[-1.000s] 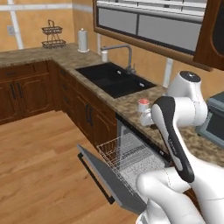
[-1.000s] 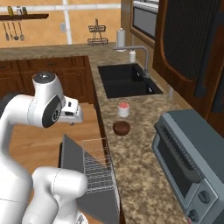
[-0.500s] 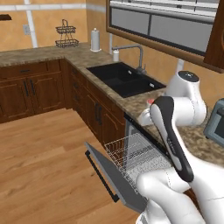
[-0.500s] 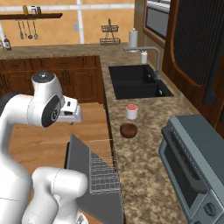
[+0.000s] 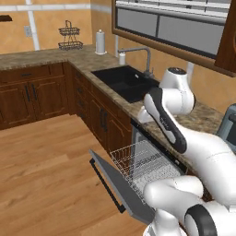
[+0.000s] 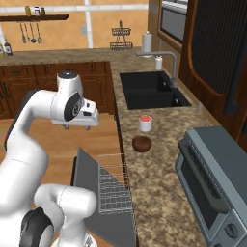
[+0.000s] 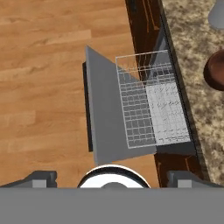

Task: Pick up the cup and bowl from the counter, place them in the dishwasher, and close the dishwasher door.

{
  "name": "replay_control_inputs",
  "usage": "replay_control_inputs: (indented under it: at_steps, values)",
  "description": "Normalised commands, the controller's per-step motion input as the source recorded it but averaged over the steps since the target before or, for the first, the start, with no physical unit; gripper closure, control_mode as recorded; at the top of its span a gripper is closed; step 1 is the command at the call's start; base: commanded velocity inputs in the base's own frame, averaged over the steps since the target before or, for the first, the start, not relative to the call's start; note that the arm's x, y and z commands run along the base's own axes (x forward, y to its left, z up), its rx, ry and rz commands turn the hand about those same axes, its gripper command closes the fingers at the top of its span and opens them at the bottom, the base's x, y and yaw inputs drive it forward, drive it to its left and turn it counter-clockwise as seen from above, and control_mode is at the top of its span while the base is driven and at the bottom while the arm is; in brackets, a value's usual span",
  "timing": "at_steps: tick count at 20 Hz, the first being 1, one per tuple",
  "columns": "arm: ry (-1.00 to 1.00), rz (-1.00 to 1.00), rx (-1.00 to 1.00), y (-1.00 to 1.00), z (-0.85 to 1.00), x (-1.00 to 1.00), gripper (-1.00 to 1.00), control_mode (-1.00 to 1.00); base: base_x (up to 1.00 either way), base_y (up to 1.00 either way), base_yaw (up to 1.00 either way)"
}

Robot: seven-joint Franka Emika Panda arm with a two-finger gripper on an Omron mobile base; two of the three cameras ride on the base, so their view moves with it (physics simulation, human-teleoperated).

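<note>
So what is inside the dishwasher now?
Only the white wire rack, pulled out over the open dishwasher door, with nothing in it. The dishwasher cavity behind the rack is hidden under the counter.

Flat, even, bright rendered light with no visible source, soft faint shadows, no glare, and coarse blocky softness on the wire rack (image 7: pixel 151 100) lines.

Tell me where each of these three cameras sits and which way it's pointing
Left base view: behind the arm's left, facing the sink and open dishwasher door; arm at right.
Right base view: behind the arm's right, over the counter, cup and bowl; arm at left.
Hand view: on the hand, looking down; open gripper at bottom.
Shared: all show the wire rack.
</note>
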Motion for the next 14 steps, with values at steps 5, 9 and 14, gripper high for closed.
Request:
replay_control_inputs:
  at_steps: [5, 9, 14]
  values:
    - [0.06, -0.01, -0.08, -0.03, -0.36, 0.99, -1.00, -1.00, 0.00, 0.00, 0.00]
    - [0.06, -0.02, -0.07, -0.14, -0.35, 0.91, -1.00, -1.00, 0.00, 0.00, 0.00]
    - [0.08, 0.00, -0.01, -0.43, -0.38, 0.88, -1.00, -1.00, 0.00, 0.00, 0.00]
